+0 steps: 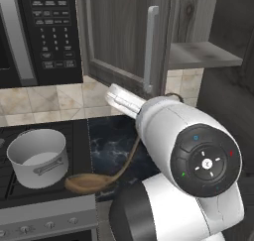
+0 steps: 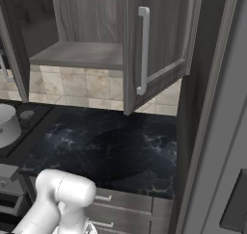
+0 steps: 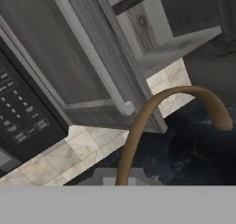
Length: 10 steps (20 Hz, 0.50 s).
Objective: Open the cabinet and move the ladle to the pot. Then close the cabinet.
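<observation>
The gripper [image 3: 120,180] is closed on the ladle [image 1: 101,178], whose thin brown handle is clamped low in the hand view, right at the hand. From there, in that view, the handle rises and arcs over into a hook just past the hand. In the left base view the ladle's shaft is seen running down from under the hand, and its bowl hangs below the hand, over the front edge of the stove [image 1: 44,205].

The pot [image 1: 38,157] is found just beyond the bowl, to the side away from the arm, standing upright on the stove; it is close to the bowl but apart from it, and its pale inside is visible.

Beyond the hand, the dark marbled counter [image 2: 116,146] is seen beneath and ahead of it. Above and ahead of the hand the cabinet [image 1: 198,51] is open: the door [image 1: 124,36] nearest the hand is swung outward, with its silver bar handle [image 1: 150,49] upright just above the hand, and a bare shelf is exposed behind it. Farther off, past that door, the black microwave [image 1: 42,31] is mounted, with tiled wall [image 1: 54,101] below it.
</observation>
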Available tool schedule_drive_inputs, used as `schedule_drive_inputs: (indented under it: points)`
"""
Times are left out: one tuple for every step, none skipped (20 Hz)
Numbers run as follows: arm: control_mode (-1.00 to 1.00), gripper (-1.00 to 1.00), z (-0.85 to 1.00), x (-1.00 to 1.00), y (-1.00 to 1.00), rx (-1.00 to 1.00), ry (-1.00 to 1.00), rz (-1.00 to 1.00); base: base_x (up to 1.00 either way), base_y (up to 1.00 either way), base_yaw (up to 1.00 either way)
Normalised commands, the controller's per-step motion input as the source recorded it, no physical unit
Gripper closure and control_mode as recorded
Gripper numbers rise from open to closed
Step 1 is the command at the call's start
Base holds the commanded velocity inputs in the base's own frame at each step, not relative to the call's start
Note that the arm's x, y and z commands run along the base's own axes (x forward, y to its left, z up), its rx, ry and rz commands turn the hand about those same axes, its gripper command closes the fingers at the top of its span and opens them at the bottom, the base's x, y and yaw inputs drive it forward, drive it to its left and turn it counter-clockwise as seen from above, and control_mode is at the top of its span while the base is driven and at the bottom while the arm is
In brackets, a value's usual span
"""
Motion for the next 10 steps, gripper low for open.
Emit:
schedule_drive_inputs:
  points:
    - [-1.00,1.00,0.00,0.15,0.40,-0.04,0.12,0.00,0.00,0.00,0.00]
    - [-1.00,1.00,-0.06,0.18,0.38,-0.06,0.12,0.00,0.00,0.00,0.00]
    - [-1.00,1.00,0.00,0.21,0.37,-0.02,0.14,0.00,0.00,0.00,0.00]
    - [-1.00,1.00,-0.02,0.24,0.40,-0.03,0.13,0.00,0.00,0.00,0.00]
    - [-1.00,1.00,-0.05,0.29,0.39,-0.03,0.12,0.00,0.00,0.00,0.00]
    - [-1.00,1.00,-0.06,0.27,0.39,-0.04,0.10,0.00,0.00,0.00,0.00]
    - [-1.00,1.00,-0.03,0.33,0.34,-0.03,0.11,0.00,0.00,0.00,0.00]
    - [-1.00,1.00,-0.02,0.36,0.36,-0.04,0.11,0.00,0.00,0.00,0.00]
    - [-1.00,1.00,-0.04,0.37,0.31,-0.03,0.10,0.00,0.00,0.00,0.00]
    - [-1.00,1.00,-0.08,0.37,0.24,-0.02,0.09,0.00,0.00,0.00,0.00]
